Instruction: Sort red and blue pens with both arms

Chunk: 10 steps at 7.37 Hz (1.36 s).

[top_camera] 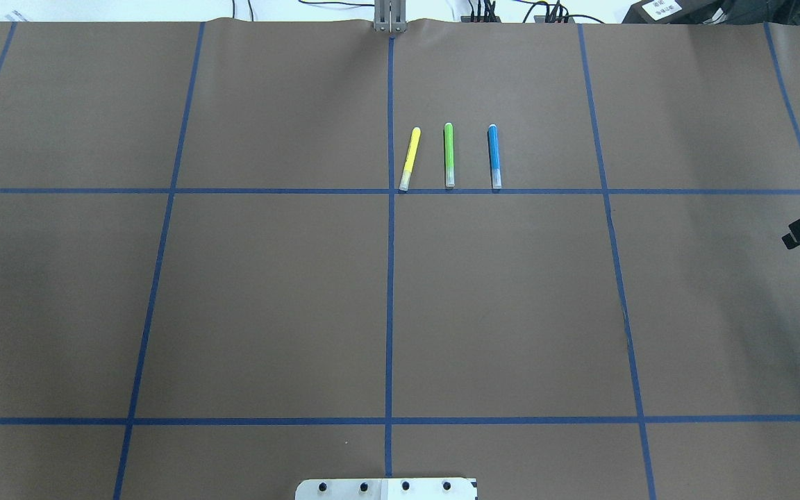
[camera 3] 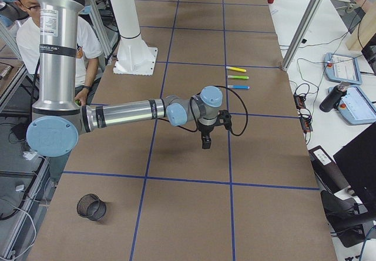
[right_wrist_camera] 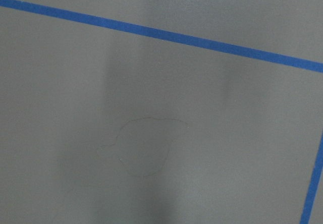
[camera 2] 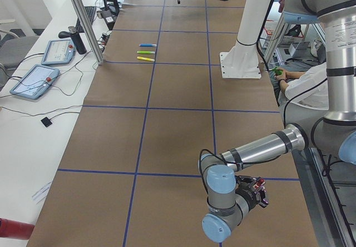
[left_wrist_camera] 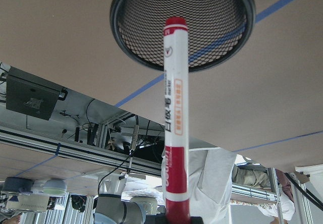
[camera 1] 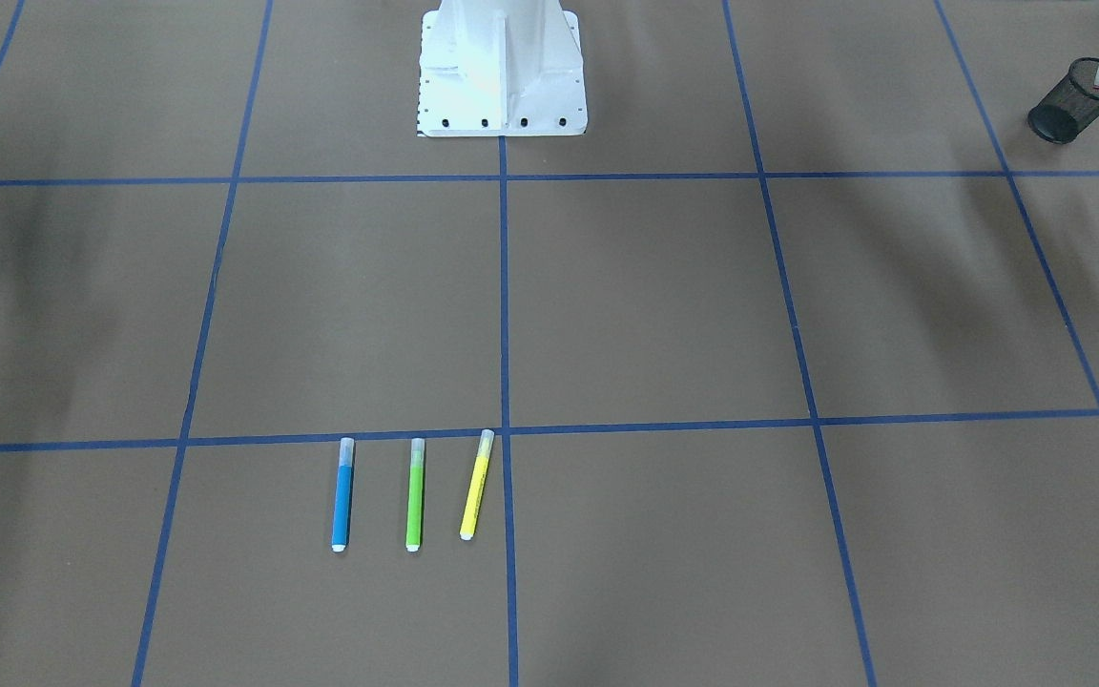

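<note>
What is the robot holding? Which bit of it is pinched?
The left tool pinches the red marker by its long red end, over the mesh cup.

printing runs along the white barrel of the marker (left_wrist_camera: 174, 133) that stands out from my left gripper (left_wrist_camera: 176, 220): large chinese characters, a small word that looks like "marker", and a triangle logo near the far cap. nothing else is legible.
</note>
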Each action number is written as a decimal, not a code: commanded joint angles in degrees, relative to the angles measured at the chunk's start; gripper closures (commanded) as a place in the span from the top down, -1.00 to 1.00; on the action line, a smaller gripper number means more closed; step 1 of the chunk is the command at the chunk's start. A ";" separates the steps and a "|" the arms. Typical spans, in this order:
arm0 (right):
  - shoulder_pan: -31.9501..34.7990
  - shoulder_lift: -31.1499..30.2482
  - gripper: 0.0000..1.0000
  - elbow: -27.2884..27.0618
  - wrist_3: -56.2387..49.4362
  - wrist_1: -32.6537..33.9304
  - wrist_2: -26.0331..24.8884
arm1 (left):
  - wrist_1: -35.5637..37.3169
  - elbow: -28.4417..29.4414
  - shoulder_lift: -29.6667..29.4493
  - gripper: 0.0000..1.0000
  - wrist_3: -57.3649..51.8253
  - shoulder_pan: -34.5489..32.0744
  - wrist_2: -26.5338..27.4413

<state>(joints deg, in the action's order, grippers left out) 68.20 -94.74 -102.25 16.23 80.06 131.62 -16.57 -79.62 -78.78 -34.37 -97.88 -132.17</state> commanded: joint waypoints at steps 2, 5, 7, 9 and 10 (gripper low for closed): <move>0.00 0.08 1.00 0.03 0.12 0.01 0.04 | -2.33 1.76 -1.20 1.00 0.44 0.06 -1.86; 0.00 0.78 1.00 0.38 0.12 0.01 0.04 | -3.64 1.93 -7.24 1.00 0.44 0.06 -5.26; 0.00 1.57 1.00 0.29 0.03 -0.08 -0.05 | -15.44 1.67 -10.42 1.00 0.88 0.32 -13.24; 0.00 2.89 1.00 0.64 0.21 0.01 -0.14 | -37.54 1.67 -10.69 1.00 8.13 0.76 -15.04; -0.09 3.94 1.00 1.08 1.51 0.01 -0.23 | -47.93 1.67 -10.78 1.00 10.70 0.76 -15.04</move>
<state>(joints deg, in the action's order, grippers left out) 68.19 -91.88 -101.56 16.70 80.06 131.48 -51.20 -77.92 -89.40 -27.47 -97.20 -146.74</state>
